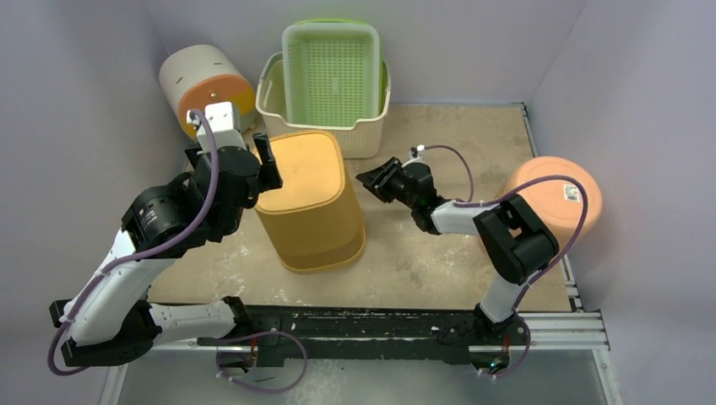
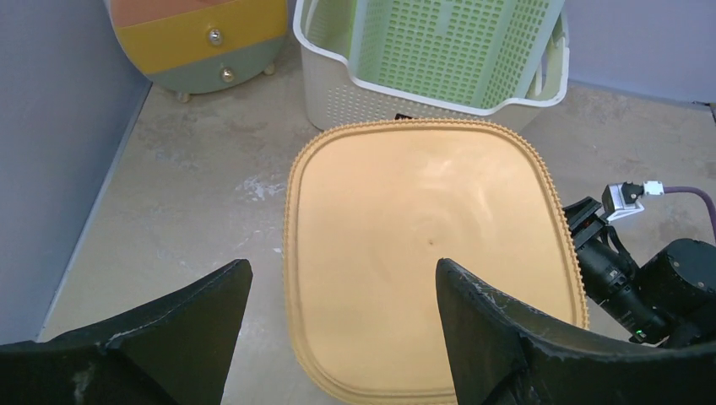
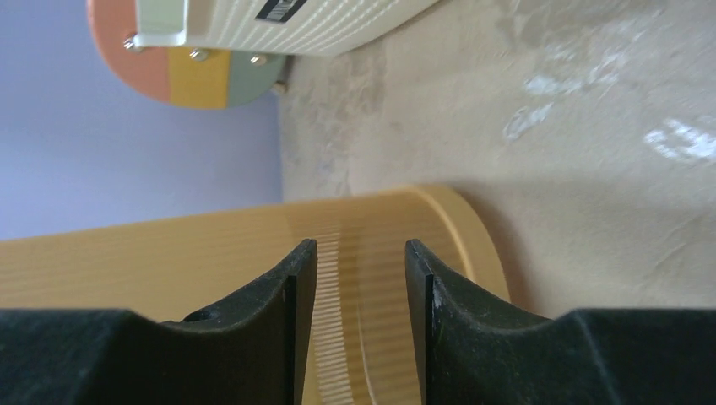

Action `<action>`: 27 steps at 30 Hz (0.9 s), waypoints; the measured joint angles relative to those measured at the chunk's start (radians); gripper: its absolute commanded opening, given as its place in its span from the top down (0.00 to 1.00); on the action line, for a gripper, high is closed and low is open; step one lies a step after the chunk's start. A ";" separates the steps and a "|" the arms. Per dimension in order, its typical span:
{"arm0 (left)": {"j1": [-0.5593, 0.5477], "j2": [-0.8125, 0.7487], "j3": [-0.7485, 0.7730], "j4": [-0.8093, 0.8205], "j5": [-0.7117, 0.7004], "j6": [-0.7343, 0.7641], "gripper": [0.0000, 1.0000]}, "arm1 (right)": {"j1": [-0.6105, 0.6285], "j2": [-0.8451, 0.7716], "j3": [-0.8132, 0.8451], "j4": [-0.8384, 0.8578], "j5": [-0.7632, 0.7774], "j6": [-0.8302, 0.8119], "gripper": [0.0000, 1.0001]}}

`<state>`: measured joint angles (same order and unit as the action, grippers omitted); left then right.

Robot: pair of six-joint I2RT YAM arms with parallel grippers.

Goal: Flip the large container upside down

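The large yellow-orange container [image 1: 311, 198] stands mid-table with its closed flat face up and its wider rim down on the table. In the left wrist view its flat face [image 2: 431, 253] fills the middle, and in the right wrist view its ribbed wall [image 3: 169, 261] shows. My left gripper [image 1: 266, 164] is open wide, above the container's left edge, holding nothing [image 2: 342, 278]. My right gripper [image 1: 371, 181] is a little to the right of the container, pointing at its side wall, its jaws a small gap apart and empty [image 3: 361, 253].
A cream basket [image 1: 279, 105] with a green perforated basket [image 1: 329, 72] in it stands behind the container. A round pastel drawer unit [image 1: 207, 89] lies at the back left. A round orange object [image 1: 553, 198] sits at the right edge. Purple walls close three sides.
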<state>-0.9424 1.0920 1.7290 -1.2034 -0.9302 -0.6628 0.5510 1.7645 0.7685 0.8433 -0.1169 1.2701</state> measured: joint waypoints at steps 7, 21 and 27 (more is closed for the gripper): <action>0.000 -0.003 -0.026 0.011 -0.038 -0.040 0.18 | -0.005 -0.092 0.196 -0.428 0.160 -0.203 0.33; 0.000 -0.174 -0.481 0.143 -0.103 -0.290 0.18 | -0.008 -0.220 0.684 -0.982 0.496 -0.689 0.00; 0.000 -0.153 -0.597 0.320 -0.123 -0.359 0.18 | -0.010 -0.243 0.804 -1.110 0.571 -0.795 0.00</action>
<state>-0.9424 0.9390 1.1316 -0.8833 -1.0531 -1.0222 0.5411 1.5211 1.5723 -0.2672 0.4545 0.4755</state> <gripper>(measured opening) 0.819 0.997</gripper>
